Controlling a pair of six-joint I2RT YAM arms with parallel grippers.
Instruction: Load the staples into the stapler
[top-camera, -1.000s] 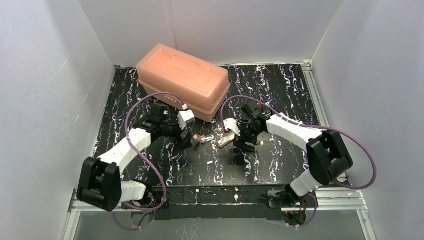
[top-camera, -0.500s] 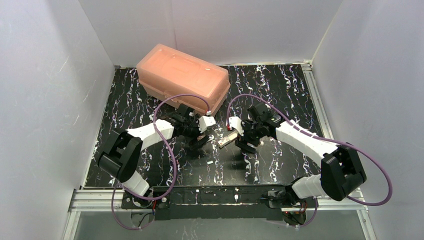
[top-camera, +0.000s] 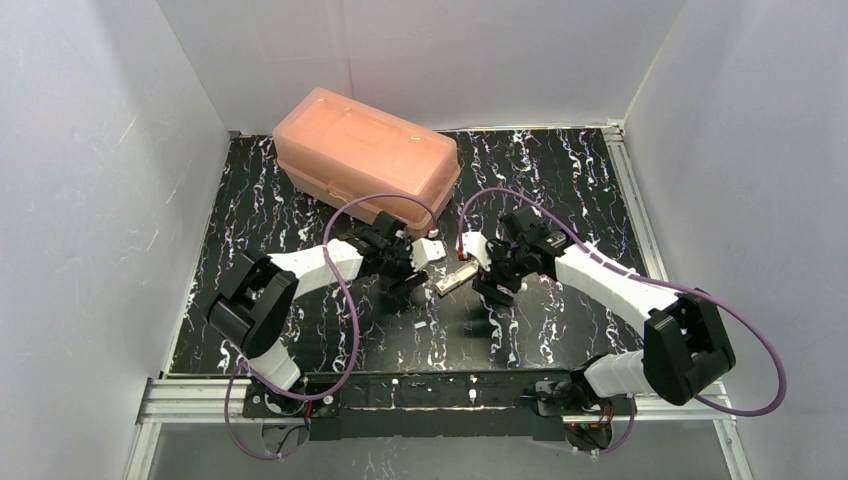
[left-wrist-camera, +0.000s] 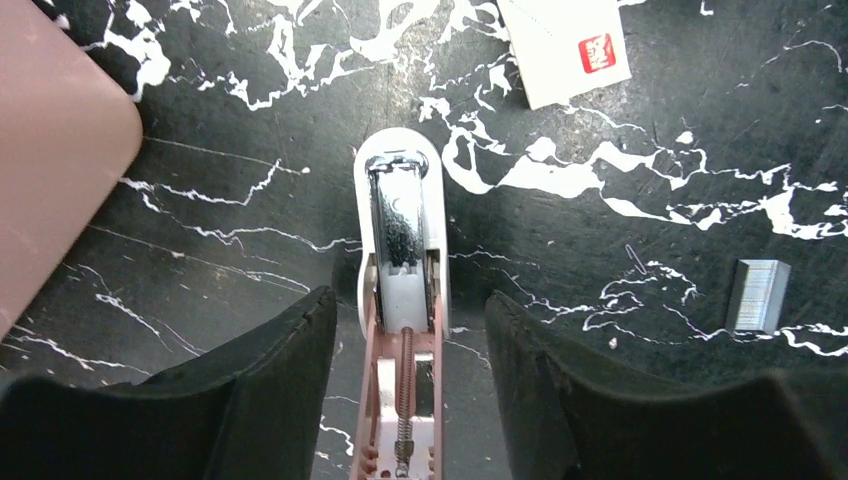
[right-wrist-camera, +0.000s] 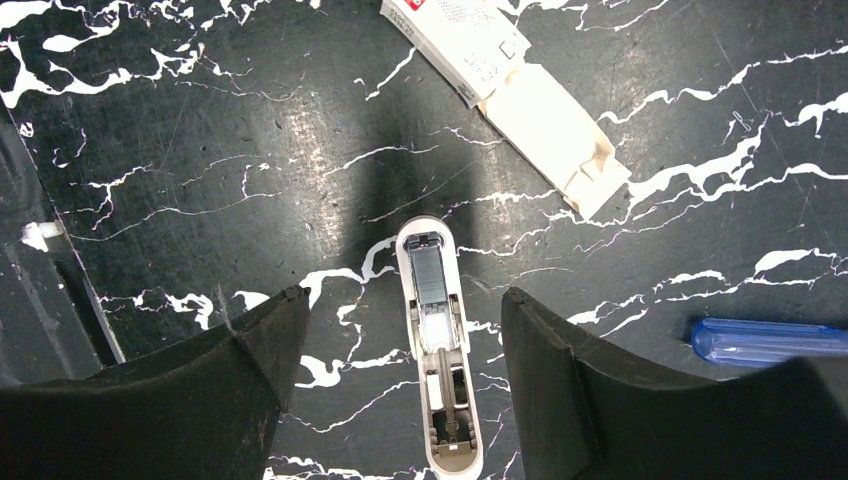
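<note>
Two staplers lie open on the black marbled table, one under each of my two grippers. In the left wrist view the left one's pink channel (left-wrist-camera: 402, 340) with spring and shiny head lies on the table between my open left fingers, untouched. In the right wrist view the right one's channel (right-wrist-camera: 437, 340) holds a grey staple strip (right-wrist-camera: 428, 270) behind the head and lies between my open right fingers. My left gripper (top-camera: 403, 282) and right gripper (top-camera: 493, 290) each hover over their own stapler, empty. A loose staple strip (left-wrist-camera: 757, 295) lies apart on the table and also shows in the top view (top-camera: 419, 325).
A white staple box (right-wrist-camera: 470, 40) with its pulled-out tray (right-wrist-camera: 550, 135) lies between the staplers; its red logo shows in the left wrist view (left-wrist-camera: 565, 45). A blue pen (right-wrist-camera: 765, 340) lies to the right. A large pink plastic case (top-camera: 365, 160) stands at the back left.
My left arm has swung right, bringing its gripper over the left stapler. My right gripper has barely moved and stays over the right stapler.
</note>
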